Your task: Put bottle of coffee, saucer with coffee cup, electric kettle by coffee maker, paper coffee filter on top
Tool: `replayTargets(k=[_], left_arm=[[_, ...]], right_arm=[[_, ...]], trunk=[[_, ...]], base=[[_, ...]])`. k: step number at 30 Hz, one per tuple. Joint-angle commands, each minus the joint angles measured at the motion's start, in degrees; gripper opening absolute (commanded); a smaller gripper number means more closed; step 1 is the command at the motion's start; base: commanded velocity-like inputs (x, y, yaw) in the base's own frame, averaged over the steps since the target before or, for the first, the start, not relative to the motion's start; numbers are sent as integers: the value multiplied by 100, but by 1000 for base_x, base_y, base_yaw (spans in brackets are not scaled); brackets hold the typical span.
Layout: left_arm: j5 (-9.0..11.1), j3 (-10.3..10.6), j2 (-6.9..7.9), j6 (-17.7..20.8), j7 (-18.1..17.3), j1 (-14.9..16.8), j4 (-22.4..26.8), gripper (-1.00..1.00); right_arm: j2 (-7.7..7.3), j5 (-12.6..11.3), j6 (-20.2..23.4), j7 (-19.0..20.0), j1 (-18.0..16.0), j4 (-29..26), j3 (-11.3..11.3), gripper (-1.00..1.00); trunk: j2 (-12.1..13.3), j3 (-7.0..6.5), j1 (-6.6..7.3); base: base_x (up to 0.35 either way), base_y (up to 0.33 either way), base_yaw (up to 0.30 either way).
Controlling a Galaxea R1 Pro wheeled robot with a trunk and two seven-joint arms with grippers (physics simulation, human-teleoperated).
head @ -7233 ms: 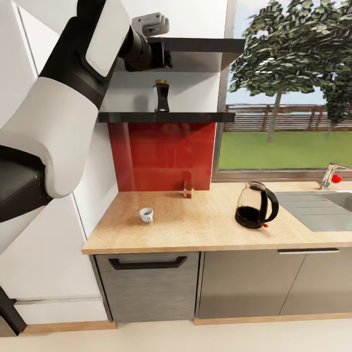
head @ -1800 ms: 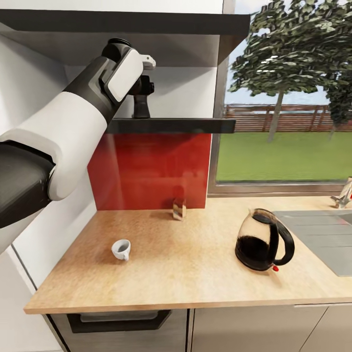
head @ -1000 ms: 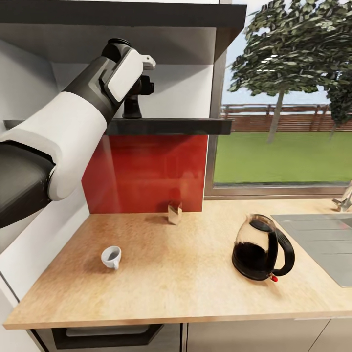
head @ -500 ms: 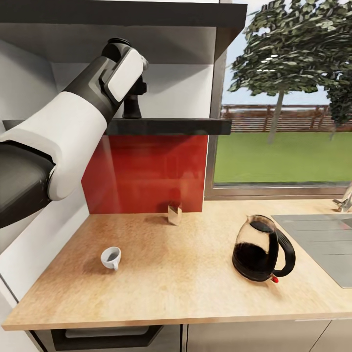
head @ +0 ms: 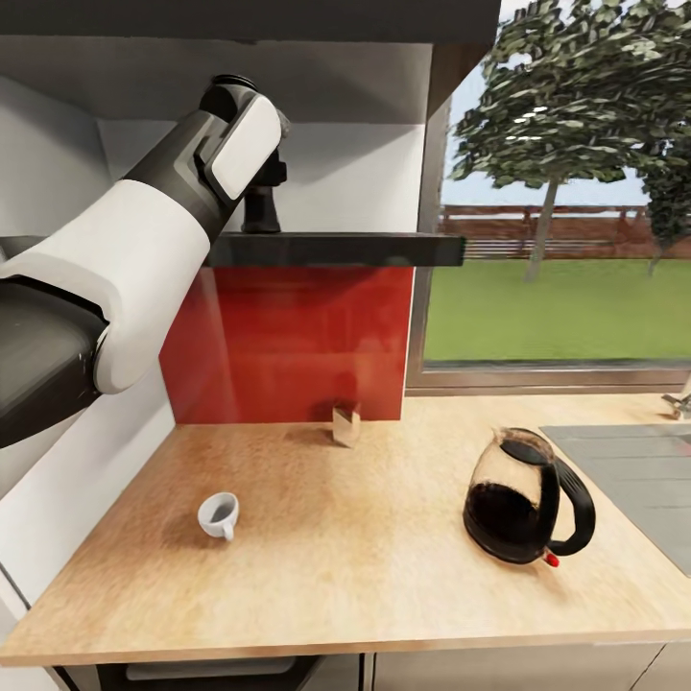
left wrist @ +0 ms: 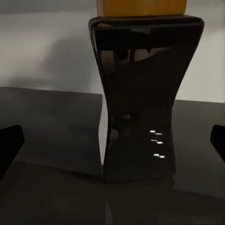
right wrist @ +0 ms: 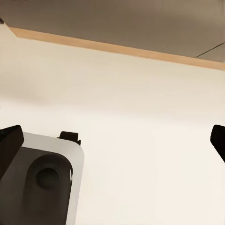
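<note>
Here the left gripper (left wrist: 112, 140) reaches along the shelf (head: 326, 250), fingertips spread wide at either side of the coffee jar (left wrist: 143, 93), apparently not yet touching, so the jar can be clamped and carried down. In the head view the jar stands at about 11 o'clock, above the countertop (head: 365, 576). The cup (head: 218, 515) sits at 8 o'clock, the kettle (head: 523, 499) at 4. The right gripper (right wrist: 112, 140), also spread, faces pale floor.
</note>
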State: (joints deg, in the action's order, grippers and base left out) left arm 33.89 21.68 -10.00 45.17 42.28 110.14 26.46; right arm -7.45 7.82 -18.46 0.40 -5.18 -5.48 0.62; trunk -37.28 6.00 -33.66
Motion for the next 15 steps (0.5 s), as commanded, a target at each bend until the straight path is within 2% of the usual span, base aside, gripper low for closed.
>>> replayTargets(k=[1, 9, 15], left_arm=[[48, 21, 0, 9, 48, 8, 0, 100], [48, 20, 0, 9, 36, 7, -1, 100], [48, 21, 0, 17, 30, 8, -1, 100]], right_arm=[[-2, 27, -17, 4, -5, 3, 3, 100], [-2, 27, -17, 4, -3, 3, 4, 100], [-2, 27, -17, 5, -5, 5, 2, 100]], trunk=[[-8, 10, -3], [-8, 10, -3], [-8, 10, -3]], base=[[151, 56, 0], [69, 23, 0], [144, 1, 0]])
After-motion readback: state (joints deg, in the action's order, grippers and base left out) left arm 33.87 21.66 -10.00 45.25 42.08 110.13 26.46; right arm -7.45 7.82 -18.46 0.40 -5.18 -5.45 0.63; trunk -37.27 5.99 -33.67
